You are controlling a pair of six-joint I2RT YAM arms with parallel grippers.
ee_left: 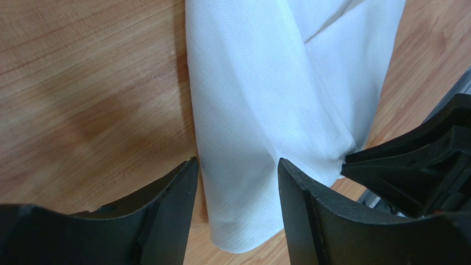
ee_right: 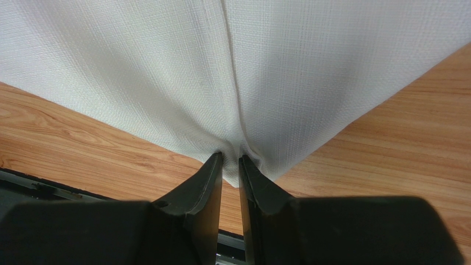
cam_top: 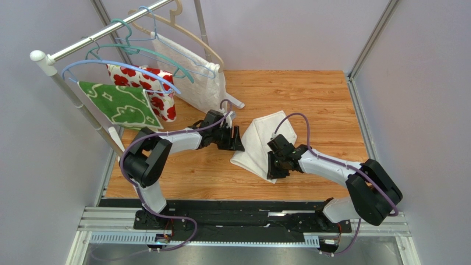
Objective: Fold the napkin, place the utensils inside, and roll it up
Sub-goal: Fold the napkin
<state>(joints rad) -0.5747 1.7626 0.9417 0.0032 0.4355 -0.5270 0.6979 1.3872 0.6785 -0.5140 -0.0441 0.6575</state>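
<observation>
The off-white napkin (cam_top: 258, 144) lies bunched and partly folded in the middle of the wooden table. My right gripper (cam_top: 275, 172) is at its near corner, and in the right wrist view the gripper (ee_right: 230, 158) is shut on a pinch of the napkin (ee_right: 221, 72). My left gripper (cam_top: 240, 144) sits at the cloth's left edge. In the left wrist view the gripper (ee_left: 235, 163) is open, with a rounded lobe of the napkin (ee_left: 249, 110) showing between its fingers and the right gripper (ee_left: 420, 165) just beyond. The utensils are out of view.
A white clothes rack (cam_top: 83, 47) with several hangers stands at the back left. It carries a green patterned cloth (cam_top: 116, 102), a red-flowered cloth (cam_top: 149, 88) and a textured white cloth (cam_top: 199, 77). Grey walls enclose the table; a metal rail (cam_top: 237, 221) runs along the near edge.
</observation>
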